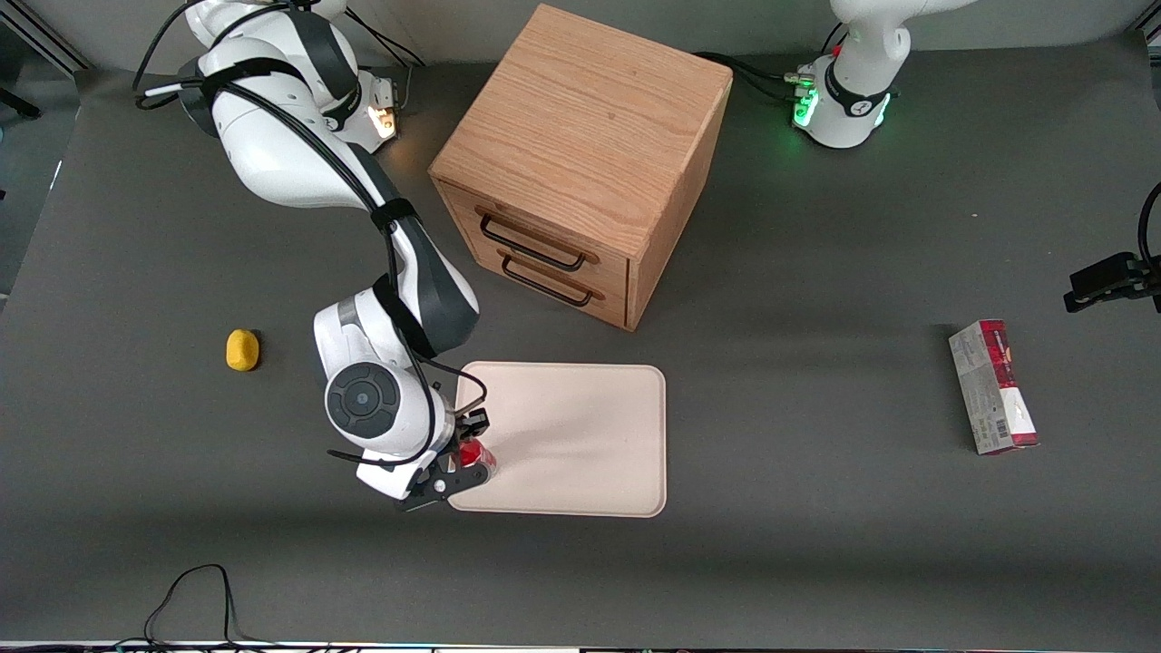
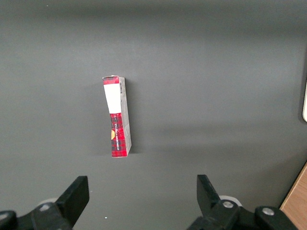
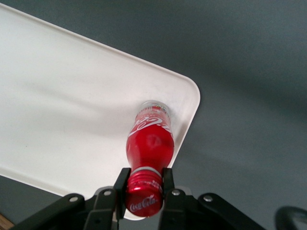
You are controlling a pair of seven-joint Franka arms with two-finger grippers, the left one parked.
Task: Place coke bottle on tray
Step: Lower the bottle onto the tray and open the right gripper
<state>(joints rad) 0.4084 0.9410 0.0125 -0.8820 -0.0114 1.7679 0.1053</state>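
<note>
The dark grey matte worktop (image 1: 816,544) spreads wide, with much bare room toward the front camera and toward the parked arm's end. On it, farther from the front camera than the tray, stands a wooden drawer box (image 1: 580,163) of grained oak, turned at an angle, its two drawers fitted with dark wire handles. The tray (image 1: 590,435) is a flat cream-white rectangle with rounded corners and a low rim, smooth and mostly bare; it lies just in front of the drawer box without touching it. Well toward the parked arm's end lies a red-and-grey carton (image 1: 993,387), long and rectangular. Toward the working arm's end sits a small yellow rounded lump (image 1: 242,350).

The jaws of the gripper (image 3: 144,184) are clamped on the red cap of the coke bottle (image 3: 149,141), one black finger on each side. The bottle is slim, glossy red with white script and a clear base; it is held base-down at the tray's corner nearest the working arm and the front camera, close inside the rim. Whether its base touches the tray cannot be told.
</note>
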